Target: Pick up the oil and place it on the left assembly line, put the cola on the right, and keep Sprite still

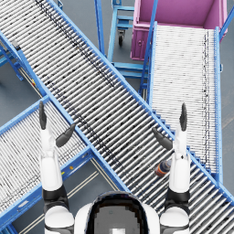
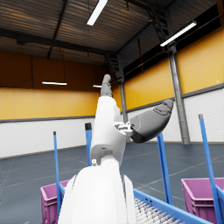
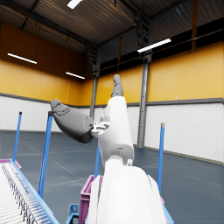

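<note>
One small dark bottle [image 1: 162, 168] with an orange-red band lies on the long diagonal roller conveyor [image 1: 91, 87]. It is close to my right forearm and partly hidden behind it, and I cannot tell which drink it is. No other bottle shows. My right hand [image 1: 176, 130] is raised above the conveyor with fingers spread, holding nothing; the right wrist view shows that hand [image 3: 87, 120] against the hall. My left hand [image 1: 48, 125] is raised over the left side line, fingers apart and empty, as the left wrist view also shows the hand [image 2: 140, 118].
The left branch conveyor [image 1: 20, 151] runs at the lower left, the right branch conveyor [image 1: 183, 77] at the upper right, ending at a purple bin [image 1: 183, 13]. Blue frame rails and posts [image 1: 99, 23] border the lines. Purple bins [image 2: 203, 197] stand on the floor.
</note>
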`<state>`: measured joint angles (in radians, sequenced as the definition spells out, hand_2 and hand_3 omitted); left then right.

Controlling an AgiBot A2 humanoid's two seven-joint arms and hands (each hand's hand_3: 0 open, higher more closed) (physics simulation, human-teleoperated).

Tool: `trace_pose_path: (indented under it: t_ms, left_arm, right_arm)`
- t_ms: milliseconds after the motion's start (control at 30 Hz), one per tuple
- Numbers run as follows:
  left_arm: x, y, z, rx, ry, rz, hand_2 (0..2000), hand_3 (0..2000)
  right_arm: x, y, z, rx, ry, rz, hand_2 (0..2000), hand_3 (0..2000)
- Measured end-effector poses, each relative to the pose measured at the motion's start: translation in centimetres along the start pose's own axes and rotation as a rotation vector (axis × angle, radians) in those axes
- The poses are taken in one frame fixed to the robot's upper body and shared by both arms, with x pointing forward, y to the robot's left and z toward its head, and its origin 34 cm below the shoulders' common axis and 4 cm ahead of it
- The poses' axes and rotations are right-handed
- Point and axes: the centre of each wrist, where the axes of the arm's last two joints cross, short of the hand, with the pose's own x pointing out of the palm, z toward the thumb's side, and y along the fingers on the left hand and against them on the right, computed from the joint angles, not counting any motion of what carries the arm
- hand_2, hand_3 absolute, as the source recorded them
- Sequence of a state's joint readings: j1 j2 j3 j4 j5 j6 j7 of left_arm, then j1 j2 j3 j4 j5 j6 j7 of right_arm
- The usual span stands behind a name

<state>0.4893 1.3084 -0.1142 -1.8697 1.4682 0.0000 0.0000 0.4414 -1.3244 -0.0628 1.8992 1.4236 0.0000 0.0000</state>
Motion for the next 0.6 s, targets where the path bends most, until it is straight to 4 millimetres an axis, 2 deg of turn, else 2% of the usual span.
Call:
trace_pose_path:
  t_ms: [600]
  left_arm:
    - [-0.13,0.07,0.01,0.002,-0.005,0.013,0,0]
  right_arm:
    - [-0.35,-0.34,-0.12,-0.001,-0.008,-0.027,0,0]
